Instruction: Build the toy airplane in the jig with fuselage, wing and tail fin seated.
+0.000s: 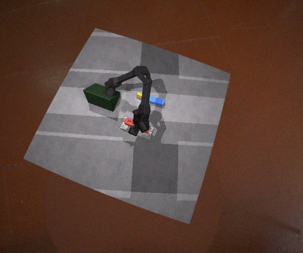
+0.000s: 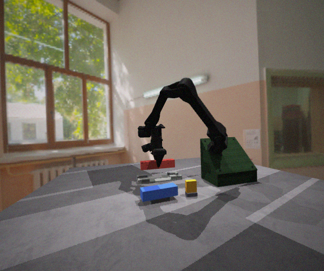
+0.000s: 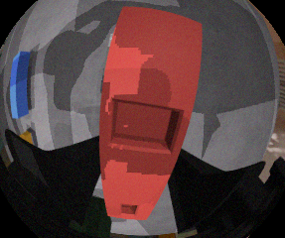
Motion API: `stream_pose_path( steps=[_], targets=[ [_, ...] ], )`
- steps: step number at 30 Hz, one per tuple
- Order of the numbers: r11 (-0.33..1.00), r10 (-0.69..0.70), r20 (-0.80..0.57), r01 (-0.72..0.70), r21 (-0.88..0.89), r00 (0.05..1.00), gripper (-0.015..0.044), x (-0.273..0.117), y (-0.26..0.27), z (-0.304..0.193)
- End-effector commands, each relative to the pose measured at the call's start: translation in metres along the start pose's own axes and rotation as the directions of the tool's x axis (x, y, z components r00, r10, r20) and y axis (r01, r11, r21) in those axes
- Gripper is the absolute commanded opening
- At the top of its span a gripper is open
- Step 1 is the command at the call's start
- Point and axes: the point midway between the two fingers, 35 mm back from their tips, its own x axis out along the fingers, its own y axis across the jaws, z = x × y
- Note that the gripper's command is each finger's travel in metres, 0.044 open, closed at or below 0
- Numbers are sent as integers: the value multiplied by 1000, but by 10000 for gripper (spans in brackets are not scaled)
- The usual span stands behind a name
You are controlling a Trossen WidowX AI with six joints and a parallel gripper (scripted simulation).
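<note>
My gripper (image 2: 158, 165) (image 3: 137, 143) is shut on the red fuselage (image 1: 129, 121) (image 2: 167, 163) (image 3: 147, 50). The fuselage is level, its large socket and small tail socket facing up in the wrist view. It hangs above the pale grey cradle (image 1: 124, 126) (image 2: 159, 178), with a gap between them in the exterior view, and lies roughly along it from above. The arm hides the middle of both in the top view. The blue wing (image 1: 159, 101) (image 2: 159, 191) (image 3: 20, 84) and the yellow tail fin (image 1: 139, 95) (image 2: 191, 186) (image 3: 27, 137) stand apart on small dark supports.
The green wedge-shaped arm base (image 1: 100, 98) (image 2: 235, 163) stands to the left of the cradle in the top view. The wing and fin are in a row beside the cradle, under the arm's forearm. The grey table top (image 1: 77, 160) has striped shadows.
</note>
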Motion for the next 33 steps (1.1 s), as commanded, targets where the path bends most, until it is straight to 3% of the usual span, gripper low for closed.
stream_pose_path(
  steps=[1,14,33],
  targets=[
    [1000,-5,1,5,-7,1000,195,0,-1,1],
    [1000,-5,1,5,-6,1000,195,1,-1,1],
    [1000,-4,1,4,-7,1000,195,31,-2,2]
  ],
)
